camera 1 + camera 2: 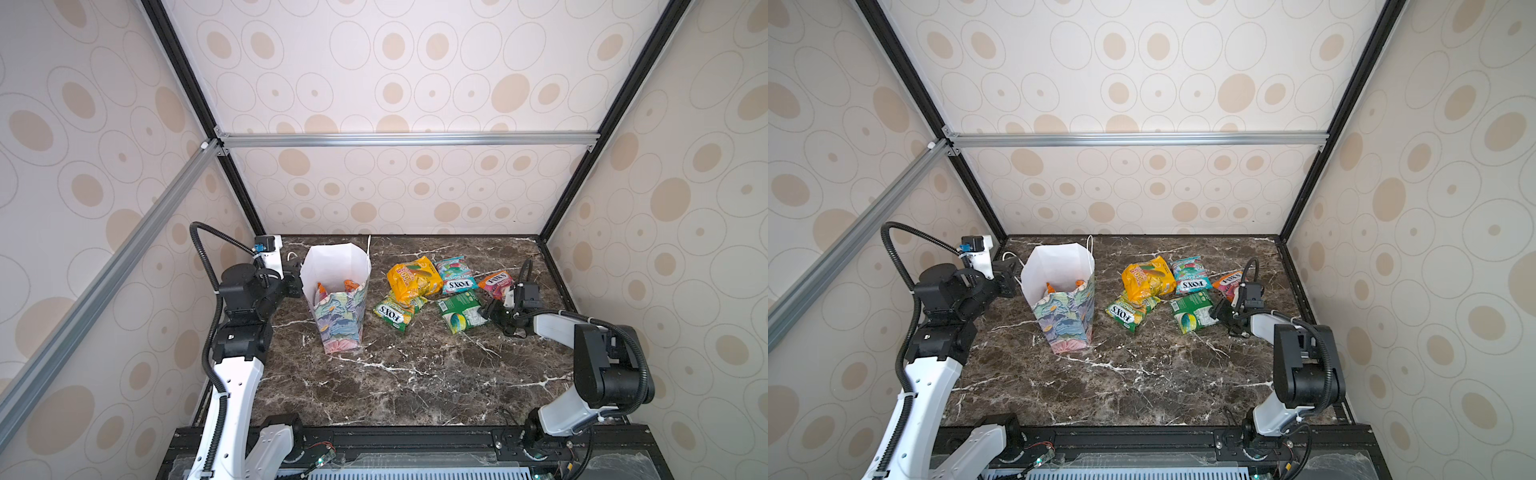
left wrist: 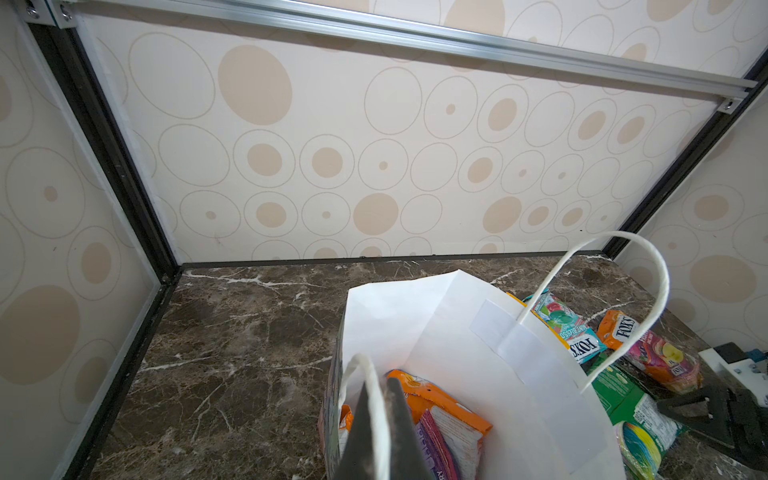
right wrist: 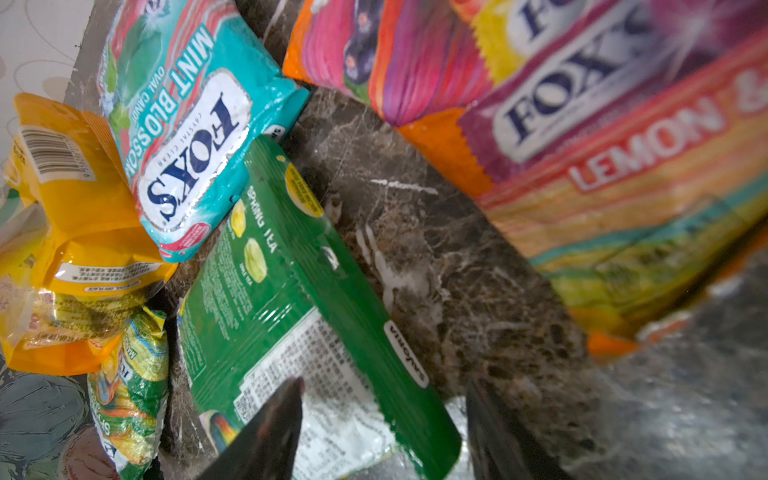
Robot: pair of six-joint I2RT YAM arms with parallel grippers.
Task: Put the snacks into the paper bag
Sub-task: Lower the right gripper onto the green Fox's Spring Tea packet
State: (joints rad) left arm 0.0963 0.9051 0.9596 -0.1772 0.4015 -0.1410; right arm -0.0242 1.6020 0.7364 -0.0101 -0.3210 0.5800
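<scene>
Right gripper (image 3: 382, 382) is straddling the green packet (image 1: 459, 313); left gripper (image 2: 379, 386) is holding the paper bag (image 1: 338, 324) by its handle

The marble table (image 1: 415, 374) is carrying everything; the paper bag is standing upright and open on its left side, with an orange packet (image 2: 432, 399) and a purple packet (image 2: 440, 440) showing inside; the left gripper is clamping the near cord handle (image 2: 355, 365) tight between its fingers; to the bag's right a yellow packet (image 1: 413, 278), a lime packet (image 1: 399, 309), a teal packet (image 1: 455, 272) and an orange-pink packet (image 1: 494, 282) are lying loose, the green packet nearest the right arm; the right gripper is sitting low, jaws apart either side of that packet's near corner, not pressing on it yet; the packet is looking light, glossy and crinkly, probably slippery and floppy, so the flat sealed edge is likely offering the surest pinch.
</scene>
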